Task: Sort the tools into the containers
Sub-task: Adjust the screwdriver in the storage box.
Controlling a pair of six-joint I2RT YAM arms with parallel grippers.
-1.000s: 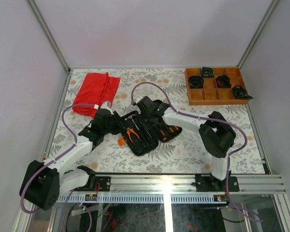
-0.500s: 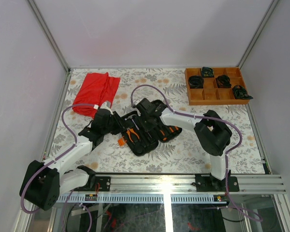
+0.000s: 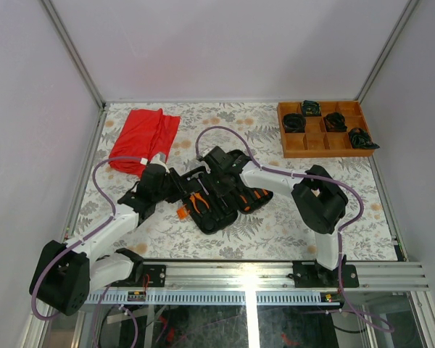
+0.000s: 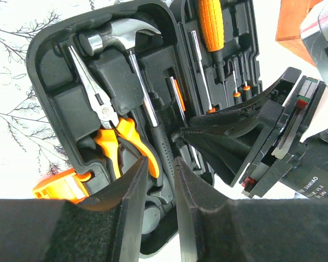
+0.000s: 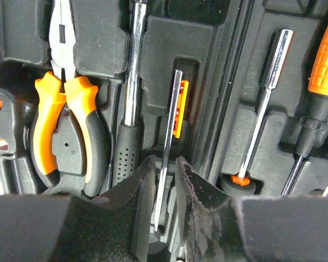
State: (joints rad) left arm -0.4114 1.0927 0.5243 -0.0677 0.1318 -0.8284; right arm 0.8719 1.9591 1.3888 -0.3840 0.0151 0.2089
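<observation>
Right claw (image 5: 165,161), jaws slightly apart, straddles the thin screwdriver (image 5: 172,120) lying in the open tool case (image 5: 169,33); we should seat it squarely along its slot. Left claw (image 4: 160,164): whether it grips, we cannot tell.

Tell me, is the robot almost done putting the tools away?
Nearly. Done: the hammer, pliers and big screwdriver lie in their slots in the open case. In hand: the right fingers straddle a thin silver tool in its slot, and the left fingers hover above the case; grip unclear. Left: letting go, and perhaps shutting the case.
</observation>
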